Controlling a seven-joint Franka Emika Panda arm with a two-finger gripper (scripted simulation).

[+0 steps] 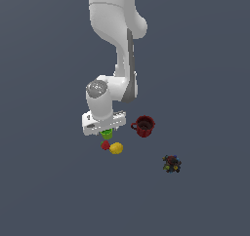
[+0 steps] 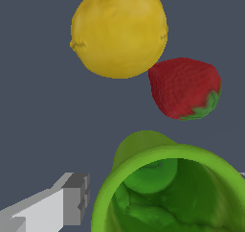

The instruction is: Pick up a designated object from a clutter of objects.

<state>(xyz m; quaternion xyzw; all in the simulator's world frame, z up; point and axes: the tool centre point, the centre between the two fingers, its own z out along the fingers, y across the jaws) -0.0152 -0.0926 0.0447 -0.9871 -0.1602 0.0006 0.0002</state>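
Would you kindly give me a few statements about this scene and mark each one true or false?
1. The gripper is over the green cup. True.
2. The red mug lies tipped on its side. False: it stands upright, its opening facing up.
3. The lemon and the strawberry sit next to each other near the cup. True.
4. The multicoloured toy touches the mug. False: it sits apart, toward the exterior view's right.
5. The cup is upside down. False: the wrist view looks into its open mouth.
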